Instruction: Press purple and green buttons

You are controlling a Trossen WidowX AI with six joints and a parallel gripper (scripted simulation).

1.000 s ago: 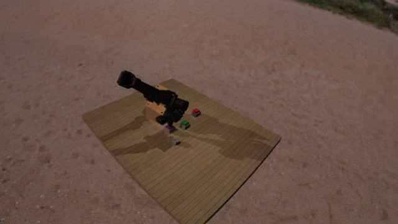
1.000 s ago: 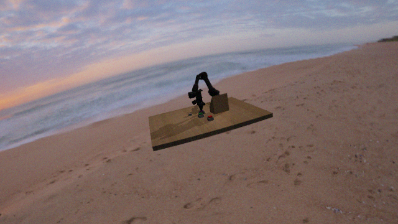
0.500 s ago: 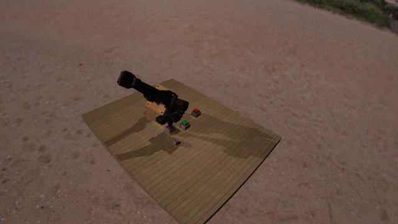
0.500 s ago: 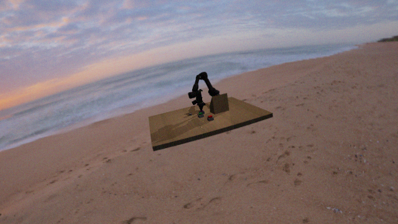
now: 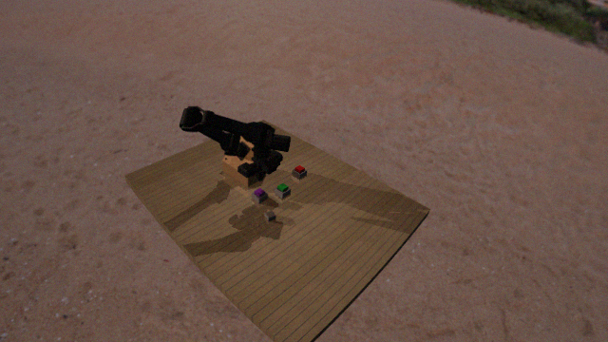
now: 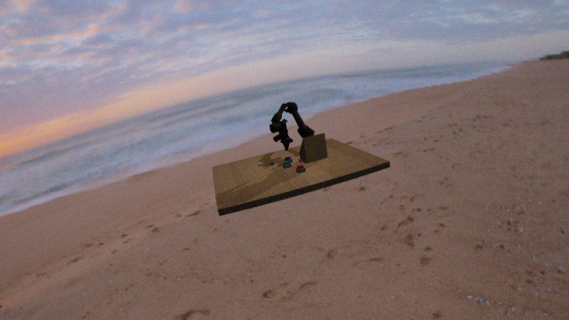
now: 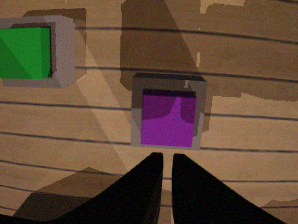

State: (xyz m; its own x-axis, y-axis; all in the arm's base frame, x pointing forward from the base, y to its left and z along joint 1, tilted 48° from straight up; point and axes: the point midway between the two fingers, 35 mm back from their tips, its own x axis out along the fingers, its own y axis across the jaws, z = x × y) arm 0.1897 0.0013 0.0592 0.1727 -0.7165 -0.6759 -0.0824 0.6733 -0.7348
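Purple button: seen in a grey housing, its cap partly shaded.
Green button: cut off by the left edge.
Gripper: fingers nearly closed, nothing held.
Planks: crossed by shadows.

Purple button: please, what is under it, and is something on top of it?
Under the purple button is a grey housing; nothing rests on top, only shadow falls there. The housing's inside and underside are hidden.
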